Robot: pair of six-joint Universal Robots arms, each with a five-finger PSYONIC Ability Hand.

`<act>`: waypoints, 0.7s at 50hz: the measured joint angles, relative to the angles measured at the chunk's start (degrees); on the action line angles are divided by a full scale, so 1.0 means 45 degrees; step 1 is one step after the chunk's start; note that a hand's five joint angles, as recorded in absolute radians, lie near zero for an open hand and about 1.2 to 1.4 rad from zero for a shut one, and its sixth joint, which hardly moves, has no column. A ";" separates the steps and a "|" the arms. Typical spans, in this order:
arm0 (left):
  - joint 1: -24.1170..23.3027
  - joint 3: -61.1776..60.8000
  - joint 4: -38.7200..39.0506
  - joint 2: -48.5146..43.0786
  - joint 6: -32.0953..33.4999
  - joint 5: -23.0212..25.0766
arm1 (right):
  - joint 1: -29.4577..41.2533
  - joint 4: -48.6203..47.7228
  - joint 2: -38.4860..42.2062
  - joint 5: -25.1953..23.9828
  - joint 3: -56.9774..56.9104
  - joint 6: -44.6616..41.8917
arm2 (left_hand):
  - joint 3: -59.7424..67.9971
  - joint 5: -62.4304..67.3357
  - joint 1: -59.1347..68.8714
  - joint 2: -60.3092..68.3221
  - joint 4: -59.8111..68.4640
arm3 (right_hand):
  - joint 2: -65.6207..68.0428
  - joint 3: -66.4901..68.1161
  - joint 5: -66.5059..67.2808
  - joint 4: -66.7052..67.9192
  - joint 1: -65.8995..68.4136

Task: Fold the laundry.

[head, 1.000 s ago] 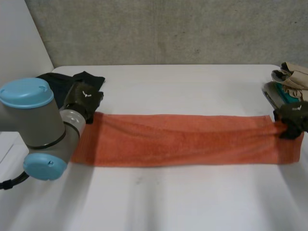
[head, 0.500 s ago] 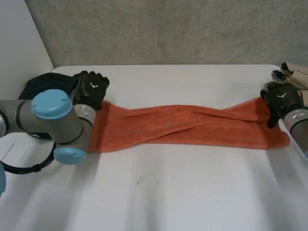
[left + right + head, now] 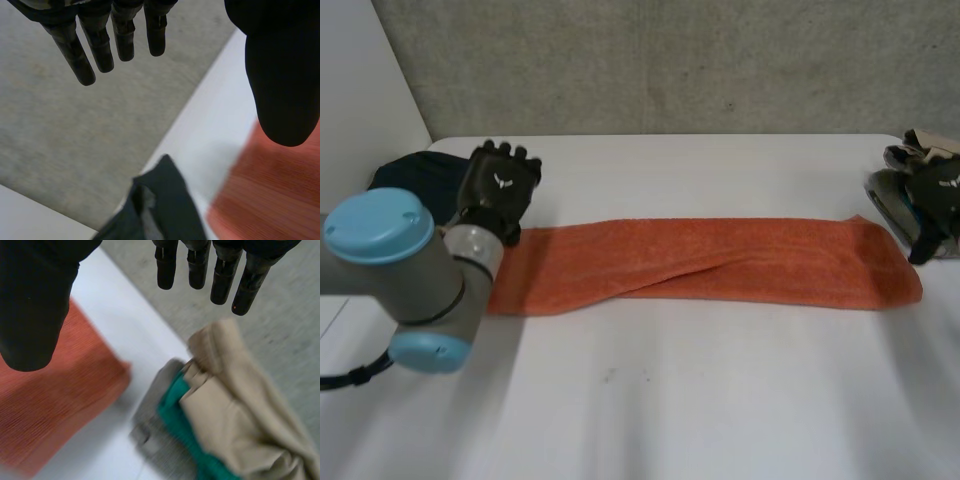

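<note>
Orange towel [image 3: 720, 265] folded lengthwise (on white table [image 3: 670, 410])

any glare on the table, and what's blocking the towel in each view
Head view: table evenly lit, no glare; left arm covers one end of the towel. Left wrist view: thumb of the left hand overlaps the towel. Right wrist view: thumb of the right hand does likewise.

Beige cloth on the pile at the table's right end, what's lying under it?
A green cloth pokes out from under the beige cloth, and a grey cloth lies below that. The beige cloth covers most of both.
</note>
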 measured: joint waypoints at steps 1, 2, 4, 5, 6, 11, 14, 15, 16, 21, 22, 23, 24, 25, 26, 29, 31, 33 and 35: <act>-0.0002 -0.0186 -0.0067 0.0109 0.0005 0.0052 | -0.0108 0.0203 -0.0049 -0.0114 0.0085 -0.0008 | 0.0000 0.0000 0.0000 0.0000 0.0000 | 0.0015 0.0013 0.0010 0.0014 0.0022; -0.0005 -0.0515 -0.0229 0.0293 0.0011 0.0145 | -0.0260 0.0485 -0.0103 -0.0290 0.0203 -0.0021 | 0.0001 -0.0001 0.0002 0.0002 0.0001 | 0.0020 0.0089 0.0043 0.0030 0.0047; -0.0017 -0.1031 -0.0609 0.0551 0.0003 0.0304 | -0.0586 0.1041 -0.0152 -0.0731 0.0452 -0.0049 | 0.0030 -0.0001 0.0050 0.0031 0.0003 | 0.0495 0.0661 0.0439 0.0273 0.0332; -0.0023 -0.1258 -0.0850 0.0653 -0.0008 0.0376 | -0.0714 0.1240 -0.0146 -0.0944 0.0561 -0.0061 | 0.0030 0.0025 0.0052 0.0043 0.0014 | 0.0587 0.0774 0.0522 0.0373 0.0413; -0.0025 -0.1416 -0.1063 0.0713 -0.0018 0.0427 | -0.0785 0.1342 -0.0131 -0.1076 0.0629 -0.0067 | 0.0030 0.0158 0.0053 0.0139 0.0063 | 0.0726 0.0889 0.0583 0.0503 0.0506; 0.0032 -0.1868 -0.2093 0.0741 -0.0076 0.0574 | -0.1059 0.1533 0.0225 -0.1824 0.0947 -0.0122 | 0.0568 0.0770 0.0641 0.0662 0.0648 | 0.1040 0.1304 0.0880 0.0961 0.0877; 0.0125 -0.1908 -0.2446 0.0629 -0.0094 0.0587 | -0.1076 0.1247 0.0759 -0.2060 0.1012 -0.0224 | 0.0979 0.1141 0.0960 0.1019 0.1032 | 0.1768 0.2138 0.1626 0.1773 0.1655; 0.0152 -0.1896 -0.2503 0.0578 -0.0096 0.0583 | -0.1066 0.1064 0.1000 -0.2102 0.1009 -0.0286 | 0.0979 0.1141 0.0960 0.1019 0.1032 | 0.2268 0.2585 0.2007 0.2216 0.2027; 0.0167 -0.1884 -0.2525 0.0547 -0.0097 0.0579 | -0.1059 0.0948 0.1140 -0.2113 0.1000 -0.0324 | 0.1166 0.1322 0.1164 0.1205 0.1197 | 0.2537 0.2854 0.2249 0.2500 0.2252; 0.0184 -0.1793 -0.2508 0.0425 -0.0098 0.0551 | -0.0999 0.0238 0.1972 -0.2078 0.0876 -0.0521 | 0.1276 0.1444 0.1288 0.1322 0.1320 | 0.3328 0.3555 0.2936 0.3268 0.2862; 0.0177 -0.1779 -0.2493 0.0416 -0.0098 0.0545 | -0.0990 0.0139 0.2100 -0.2062 0.0847 -0.0543 | 0.1276 0.1443 0.1288 0.1322 0.1320 | 0.3729 0.3899 0.3257 0.3608 0.3153; 0.0172 -0.1773 -0.2485 0.0415 -0.0097 0.0542 | -0.0983 0.0051 0.2209 -0.2049 0.0813 -0.0564 | 0.1276 0.1443 0.1288 0.1322 0.1320 | 0.3729 0.3899 0.3257 0.3608 0.3153; 0.0165 -0.1767 -0.2473 0.0420 -0.0097 0.0538 | -0.0979 -0.0036 0.2328 -0.2030 0.0780 -0.0592 | 0.1276 0.1443 0.1288 0.1322 0.1320 | 0.3994 0.4155 0.3495 0.3847 0.3395; 0.0158 -0.1763 -0.2463 0.0425 -0.0097 0.0536 | -0.0978 -0.0081 0.2390 -0.2019 0.0763 -0.0609 | 0.1276 0.1443 0.1288 0.1322 0.1320 | 0.3994 0.4155 0.3495 0.3847 0.3395; 0.0147 -0.1768 -0.2451 0.0441 -0.0096 0.0532 | -0.0977 -0.0229 0.2571 -0.1987 0.0687 -0.0673 | 0.1276 0.1443 0.1288 0.1322 0.1320 | 0.7044 0.7113 0.6423 0.6778 0.5853; 0.0134 -0.1786 -0.2438 0.0482 -0.0094 0.0524 | -0.1014 -0.0417 0.2722 -0.1893 0.0604 -0.0782 | 0.1276 0.1443 0.1287 0.1322 0.1320 | 1.1450 1.1310 1.0687 1.1087 0.9339; 0.0129 -0.1810 -0.2438 0.0517 -0.0094 0.0511 | -0.1045 -0.0487 0.2727 -0.1826 0.0581 -0.0818 | 0.1276 0.1443 0.1288 0.1322 0.1319 | 1.1817 1.1711 1.1080 1.1503 0.9659; 0.0129 -0.1853 -0.2455 0.0598 -0.0095 0.0479 | -0.1358 -0.0823 0.2560 -0.1333 0.0557 -0.0998 | 0.1276 0.1443 0.1288 0.1322 0.1320 | 1.2136 1.2346 1.1553 1.2083 0.9897; 0.0132 -0.1873 -0.2481 0.0667 -0.0099 0.0465 | -0.1552 -0.0912 0.2413 -0.1119 0.0559 -0.1100 | 0.1276 0.1443 0.1288 0.1322 0.1319 | 1.2135 1.2347 1.1553 1.2084 0.9897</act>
